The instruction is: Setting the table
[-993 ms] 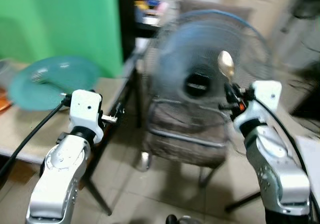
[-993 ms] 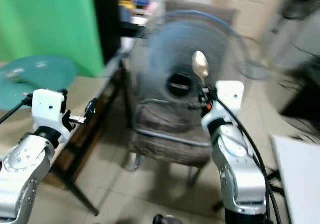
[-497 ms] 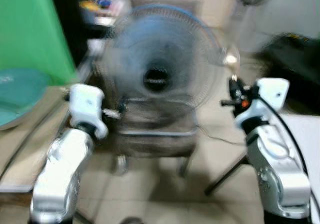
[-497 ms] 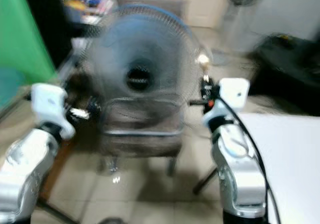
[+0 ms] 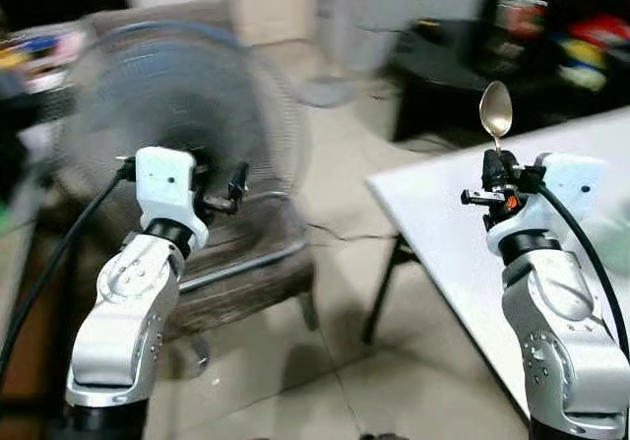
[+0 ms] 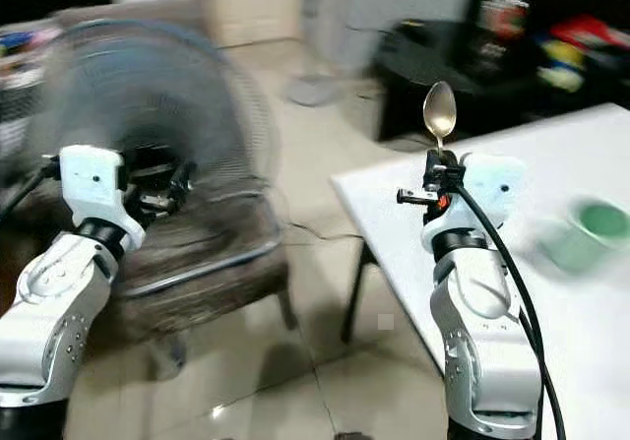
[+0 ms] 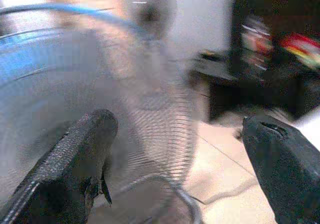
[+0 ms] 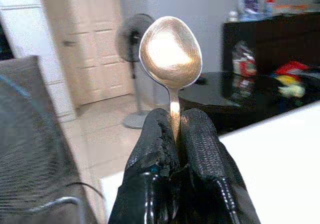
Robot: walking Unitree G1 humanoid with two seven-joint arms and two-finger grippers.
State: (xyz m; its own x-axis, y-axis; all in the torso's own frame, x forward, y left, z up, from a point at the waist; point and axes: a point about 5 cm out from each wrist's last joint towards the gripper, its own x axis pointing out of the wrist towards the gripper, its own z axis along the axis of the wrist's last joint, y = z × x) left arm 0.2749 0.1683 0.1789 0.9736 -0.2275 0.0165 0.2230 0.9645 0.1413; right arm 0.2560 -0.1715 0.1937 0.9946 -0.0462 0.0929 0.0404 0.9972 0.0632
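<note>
Tiled floor and a blurred standing fan [image 5: 177, 135] occupy the left; a white table [image 6: 551, 184], cut off at the right edge, carries an indistinct green cup [image 6: 581, 231]. Right gripper [image 8: 179, 134] pinches a spoon [image 8: 171, 53] upright, bowl uppermost, above the table's near corner. Left gripper [image 7: 180, 154] hovers spread before the fan.

One spoon [image 6: 439, 115], one green cup [image 6: 585, 230] on one white tabletop [image 6: 551, 174], two fans [image 6: 148, 145], one chair [image 5: 231, 263].
</note>
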